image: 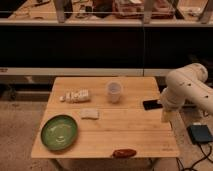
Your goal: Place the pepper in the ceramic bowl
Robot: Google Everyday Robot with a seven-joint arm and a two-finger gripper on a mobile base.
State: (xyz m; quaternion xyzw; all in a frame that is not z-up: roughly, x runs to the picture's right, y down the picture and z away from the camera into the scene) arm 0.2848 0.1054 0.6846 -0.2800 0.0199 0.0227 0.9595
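Note:
The pepper (124,152) is small, dark red and glossy. It lies at the front edge of the wooden table (135,130), right of centre. The ceramic bowl (59,132) is a wide, shallow green dish at the front left of the table, and nothing lies in it. My gripper (164,116) hangs from the white arm (187,87) over the table's right edge. It is behind and to the right of the pepper, apart from it, and far from the bowl.
A translucent white plastic cup (114,92) stands at the back middle. A white bottle (76,95) lies on its side at the back left, with a small white packet (89,113) in front of it. A dark flat box (201,134) lies on the floor at the right. A dark shelf unit (100,45) runs behind the table.

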